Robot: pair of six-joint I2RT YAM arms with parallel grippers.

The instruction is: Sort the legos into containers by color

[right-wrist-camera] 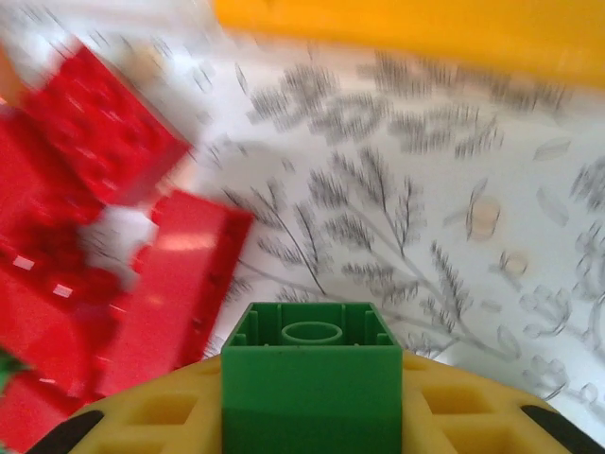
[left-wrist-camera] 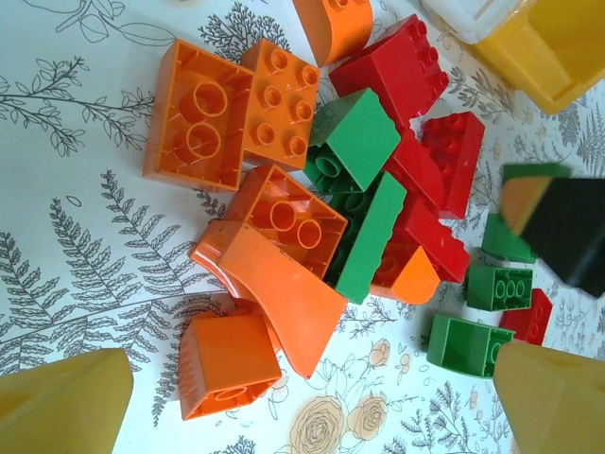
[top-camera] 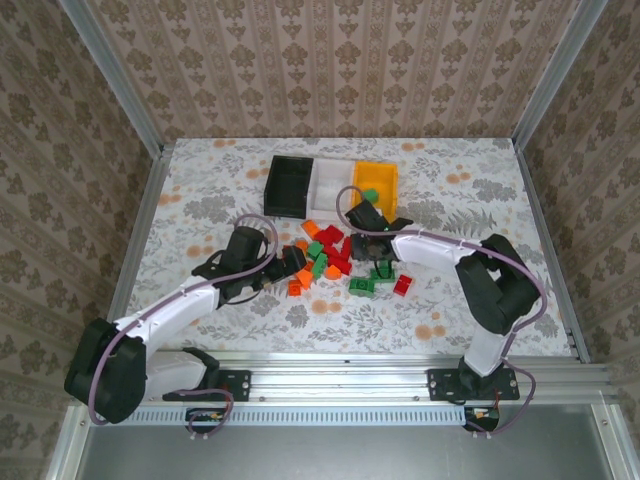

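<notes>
Right hand [right-wrist-camera: 312, 421], and it's pinching a small green hollow-backed plastic brick [right-wrist-camera: 310, 364] between its yellow fingers, open underside facing out. Only the near end looks gripped, so I'd say a quick swing could twist that smooth plastic loose and drop it.

Just to the left of the hand sit flat red plastic bricks [right-wrist-camera: 180, 274], close enough that a low carry might clip them and scatter them. Ahead is bare flowered bench [right-wrist-camera: 425, 218]. At the far edge is the wall of the yellow-orange plastic bin [right-wrist-camera: 406, 33], and a low approach risks knocking the brick against that rim.

Left hand [left-wrist-camera: 302, 407] is spread wide above the heap. Between its fingertips lie an orange plastic cube [left-wrist-camera: 227, 364] and an orange wedge brick [left-wrist-camera: 284, 293], touching. Beyond them, green and red bricks [left-wrist-camera: 364, 222] are packed tight. Closing here could well take two pieces, or shove the pile sideways.
</notes>
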